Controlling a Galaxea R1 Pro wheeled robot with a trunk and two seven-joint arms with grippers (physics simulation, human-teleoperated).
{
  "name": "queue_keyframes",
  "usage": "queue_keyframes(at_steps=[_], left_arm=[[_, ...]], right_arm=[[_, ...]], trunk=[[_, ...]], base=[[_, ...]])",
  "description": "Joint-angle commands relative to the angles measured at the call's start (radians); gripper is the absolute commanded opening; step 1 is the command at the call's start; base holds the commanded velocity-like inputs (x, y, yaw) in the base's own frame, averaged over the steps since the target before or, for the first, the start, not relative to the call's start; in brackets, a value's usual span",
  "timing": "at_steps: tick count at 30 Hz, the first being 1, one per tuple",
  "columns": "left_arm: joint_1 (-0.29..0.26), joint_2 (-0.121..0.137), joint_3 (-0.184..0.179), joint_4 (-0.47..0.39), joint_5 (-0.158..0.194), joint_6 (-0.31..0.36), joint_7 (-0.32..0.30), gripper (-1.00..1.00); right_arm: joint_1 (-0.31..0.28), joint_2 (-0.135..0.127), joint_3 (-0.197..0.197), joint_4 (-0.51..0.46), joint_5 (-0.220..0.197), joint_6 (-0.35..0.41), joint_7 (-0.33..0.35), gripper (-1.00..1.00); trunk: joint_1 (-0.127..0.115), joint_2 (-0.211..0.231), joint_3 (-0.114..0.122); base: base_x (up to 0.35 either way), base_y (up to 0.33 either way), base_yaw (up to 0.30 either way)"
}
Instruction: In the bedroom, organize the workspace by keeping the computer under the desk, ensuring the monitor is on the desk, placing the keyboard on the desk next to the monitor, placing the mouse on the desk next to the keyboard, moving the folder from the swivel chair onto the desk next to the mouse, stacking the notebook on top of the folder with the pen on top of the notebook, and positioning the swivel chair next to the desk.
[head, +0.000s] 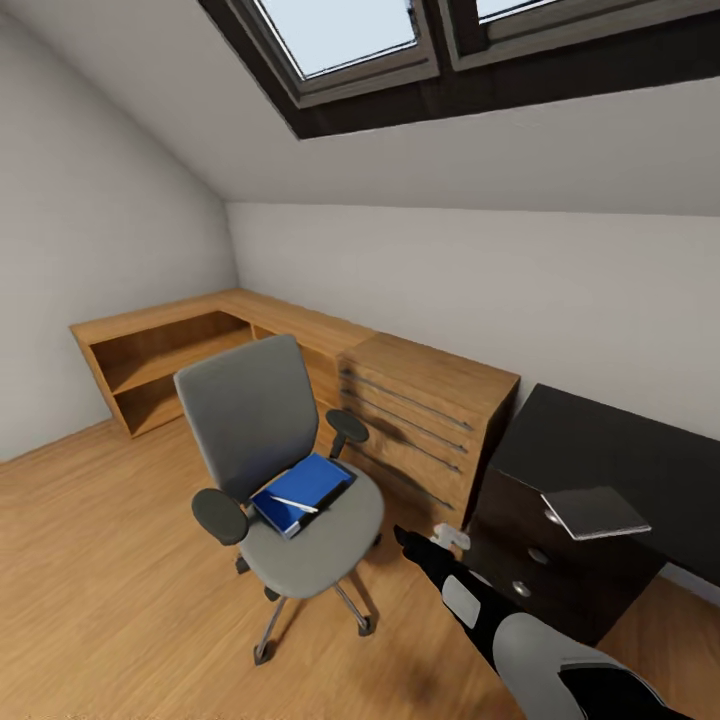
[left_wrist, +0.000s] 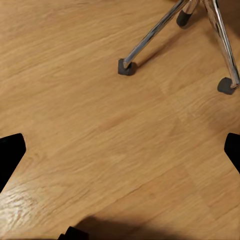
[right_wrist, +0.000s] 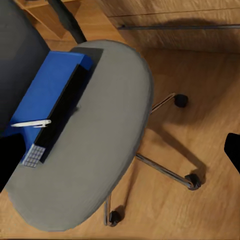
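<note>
Wooden plank flooring (head: 90, 590) covers the attic bedroom, which has white walls, a sloped ceiling and a skylight (head: 340, 35) overhead. Against the far wall stand a light-wood corner shelf unit (head: 160, 355) and a light-wood drawer chest (head: 425, 425).

The swivel chair (head: 290, 520) stands on the open floor, just in front of the chest and apart from the desk (head: 620, 465). The folder (head: 300, 490) lies flat on the chair seat, close to the backrest. The pen (head: 293, 503) rests on top of the folder. In the right wrist view, the folder (right_wrist: 47, 90) shows a dark spine edge along its side, and the pen (right_wrist: 31, 123) lies across its near corner.

The desk occupies the right side of the head view, with its drawer unit (head: 545, 560) facing the chair. The notebook (head: 595, 512) lies on the desk top near the front corner, above the drawers.

The right gripper (head: 405, 538) extends low between the chair and the drawer unit; in its wrist view both fingertips sit at opposite frame edges, spread wide, with nothing between them. The left gripper (left_wrist: 120, 155) points down at bare floor near the chair's chrome base and castors (left_wrist: 126, 67); its fingers are likewise spread apart and grip nothing.
</note>
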Motion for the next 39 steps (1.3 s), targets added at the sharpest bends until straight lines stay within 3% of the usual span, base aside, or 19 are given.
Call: queue_keyframes(at_steps=[1, 13, 24, 29, 39], left_arm=[[-0.001, 0.000, 0.002, 0.001, -0.003, -0.003, 0.003, 1.00], [-0.001, 0.000, 0.002, 0.001, -0.003, -0.004, 0.003, 1.00], [-0.001, 0.000, 0.002, 0.002, -0.003, -0.003, 0.003, 1.00], [-0.001, 0.000, 0.002, 0.002, -0.003, -0.003, 0.003, 1.00], [-0.001, 0.002, 0.002, 0.003, -0.003, -0.003, 0.003, 1.00]], right_arm=[[-0.001, 0.000, -0.001, 0.002, -0.006, -0.007, 0.005, 1.00], [-0.001, -0.005, -0.001, 0.003, -0.006, -0.051, 0.005, 1.00], [-0.001, -0.002, -0.001, 0.003, -0.007, -0.056, -0.007, 1.00], [-0.001, -0.001, -0.001, 0.005, -0.007, -0.101, -0.011, 1.00], [-0.001, -0.001, -0.001, 0.006, -0.007, -0.128, -0.070, 1.00]], trunk=[[0.000, -0.001, -0.001], [0.000, -0.001, -0.005], [0.000, -0.001, -0.010], [0.000, -0.001, -0.010], [0.000, -0.001, -0.002]], base=[[0.054, 0.000, 0.280], [0.219, 0.000, 0.193], [0.021, 0.000, 0.210], [0.001, 0.000, 0.273], [0.000, 0.000, 0.252]])
